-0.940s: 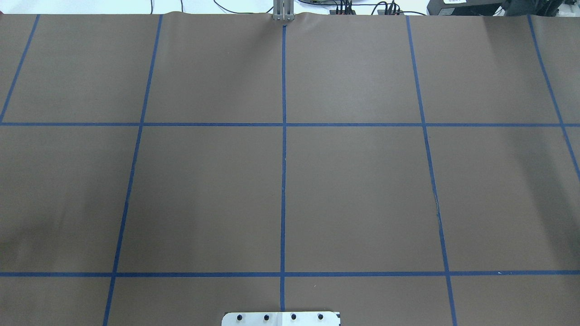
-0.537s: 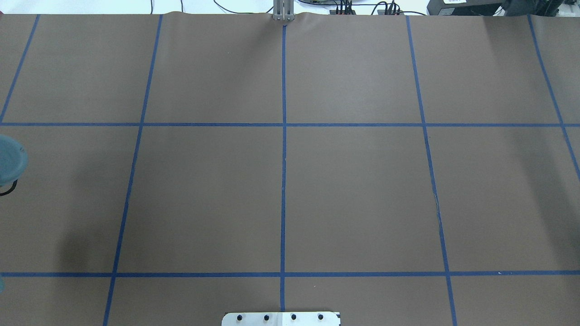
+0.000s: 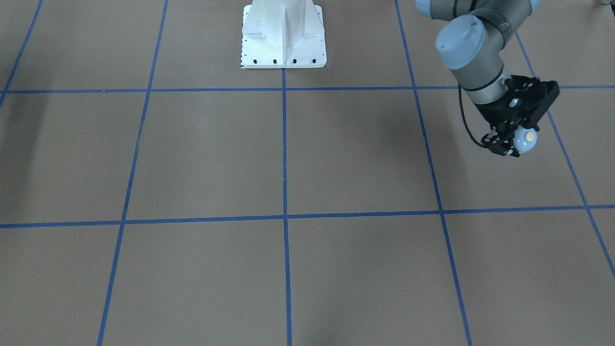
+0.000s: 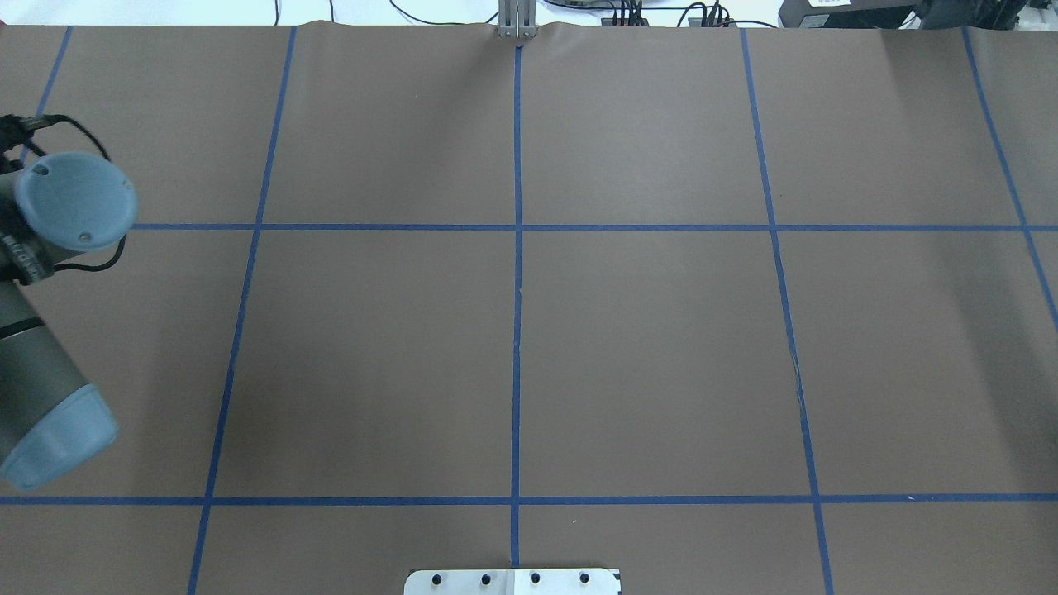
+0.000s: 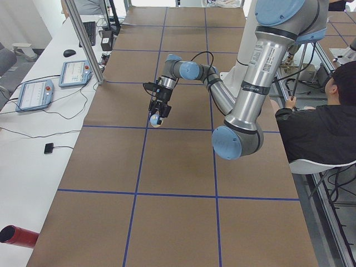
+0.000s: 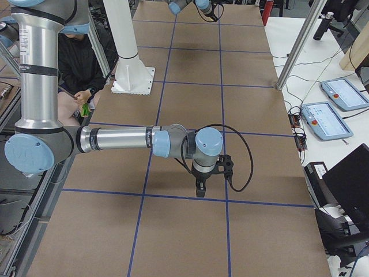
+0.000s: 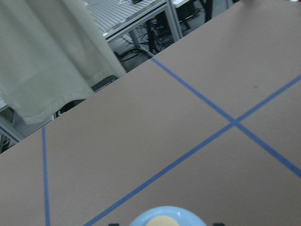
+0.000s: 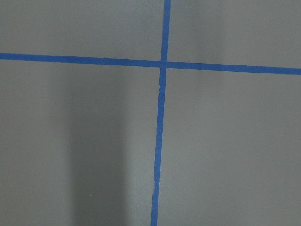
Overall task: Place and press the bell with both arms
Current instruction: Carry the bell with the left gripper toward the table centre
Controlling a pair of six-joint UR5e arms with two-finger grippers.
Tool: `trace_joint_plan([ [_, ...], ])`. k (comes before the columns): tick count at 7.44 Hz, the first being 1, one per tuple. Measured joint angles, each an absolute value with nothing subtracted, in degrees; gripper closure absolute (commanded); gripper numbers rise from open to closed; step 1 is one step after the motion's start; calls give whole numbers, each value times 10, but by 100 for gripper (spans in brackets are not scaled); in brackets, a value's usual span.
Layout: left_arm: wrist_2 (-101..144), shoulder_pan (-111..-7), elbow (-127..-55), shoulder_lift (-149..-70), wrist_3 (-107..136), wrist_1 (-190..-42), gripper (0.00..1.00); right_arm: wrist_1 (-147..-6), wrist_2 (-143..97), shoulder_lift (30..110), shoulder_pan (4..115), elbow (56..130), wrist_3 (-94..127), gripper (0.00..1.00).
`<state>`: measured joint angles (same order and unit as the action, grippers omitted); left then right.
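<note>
The light-blue bell [image 3: 526, 138] with its cream button is clamped in my left gripper [image 3: 515, 142], which is shut on it and holds it tilted above the brown table. The exterior left view shows the same bell [image 5: 155, 119] at the tip of the left gripper [image 5: 157, 110]. The bell's top [image 7: 164, 219] fills the bottom edge of the left wrist view. In the overhead view two of the left arm's blue joint caps show. My right gripper [image 6: 200, 190] points down over a blue tape line. I cannot tell whether it is open or shut.
The white pedestal [image 3: 283, 36] is bolted at the robot's side of the taped table [image 4: 645, 355]. A seated person [image 5: 317, 122] is beside the robot. Teach pendants [image 5: 33, 92] and a metal post [image 5: 83, 39] stand along the far edge.
The left arm has swung into the overhead view from the left edge. It was absent at first, then only a cap edge showed; now two joints are visible.
</note>
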<state>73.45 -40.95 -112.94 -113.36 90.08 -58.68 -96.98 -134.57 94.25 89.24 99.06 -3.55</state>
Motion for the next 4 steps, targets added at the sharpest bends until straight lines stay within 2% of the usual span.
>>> trace_joint_plan([
  [4,663,-358,-1048,-1200,734,-903,100,-969,-1348,938,892,996,-37,0],
])
